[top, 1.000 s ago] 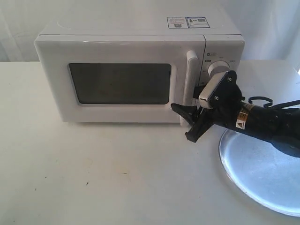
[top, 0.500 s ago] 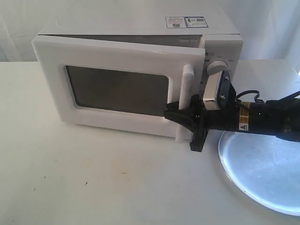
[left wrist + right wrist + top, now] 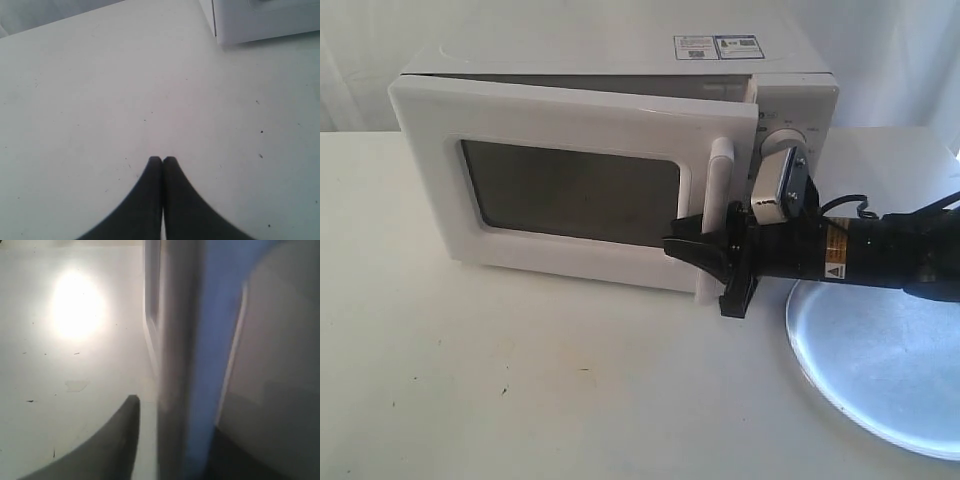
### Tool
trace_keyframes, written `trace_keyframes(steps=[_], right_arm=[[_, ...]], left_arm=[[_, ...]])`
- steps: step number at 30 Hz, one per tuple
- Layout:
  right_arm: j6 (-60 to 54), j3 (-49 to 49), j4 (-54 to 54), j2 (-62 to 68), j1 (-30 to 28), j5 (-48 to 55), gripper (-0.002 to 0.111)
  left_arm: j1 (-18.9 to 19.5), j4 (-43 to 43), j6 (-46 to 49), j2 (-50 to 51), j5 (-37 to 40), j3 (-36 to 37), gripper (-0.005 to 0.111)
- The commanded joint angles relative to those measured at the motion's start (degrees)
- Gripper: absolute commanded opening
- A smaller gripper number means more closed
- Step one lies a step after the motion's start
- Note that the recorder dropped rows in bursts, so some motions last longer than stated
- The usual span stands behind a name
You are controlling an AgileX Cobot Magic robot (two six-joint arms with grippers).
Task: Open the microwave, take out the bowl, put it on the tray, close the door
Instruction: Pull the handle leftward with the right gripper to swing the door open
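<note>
The white microwave stands at the back of the table, and its door is swung a little way out on the handle side. My right gripper is open at the foot of the vertical handle, one black finger in front of the door and the other behind its edge. In the right wrist view the door edge runs between the spread fingers, with a gap beside it. The silver tray lies at the right, under the right arm. The bowl is hidden. My left gripper is shut and empty over bare table.
The white table stretches in front of the microwave. A microwave corner shows in the left wrist view. A black cable loops behind the right arm. The left arm is outside the exterior view.
A second ago the door was shut; it has swung partly open with my right gripper hooked at the handle. Over the last half second the gripper shifted only slightly.
</note>
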Motion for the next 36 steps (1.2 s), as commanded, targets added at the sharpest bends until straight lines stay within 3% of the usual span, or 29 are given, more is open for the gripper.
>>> trace_keyframes(steps=[1,16,24,28,30,33,36], right_arm=[[2.41,-0.71,-0.98,-0.31,0.25,-3.46,0.047],[27.14,-0.71,-28.10,-6.82,-10.86,-2.83,0.049],[31.04,1.66,-28.10,-10.83,-14.00,-3.46,0.034],[29.67,2.73,-28.10,-11.49,-14.00,-3.46,0.014],[35.35,2.73,-28.10,-12.40,-14.00,-2.60,-0.001],[47.15,2.73,-17.64,-14.38,-13.75,14.02,0.000],[42.30,2.60,-5.73,-15.40,-12.75,23.02,0.000]], left_arm=[[0.08,-0.45,-0.22,-0.12,0.02,-0.14,0.000],[0.08,-0.45,-0.22,-0.12,0.02,-0.14,0.000],[0.08,-0.45,-0.22,-0.12,0.02,-0.14,0.000],[0.08,-0.45,-0.22,-0.12,0.02,-0.14,0.000],[0.08,-0.45,-0.22,-0.12,0.02,-0.14,0.000],[0.08,-0.45,-0.22,-0.12,0.02,-0.14,0.000],[0.08,-0.45,-0.22,-0.12,0.02,-0.14,0.000]])
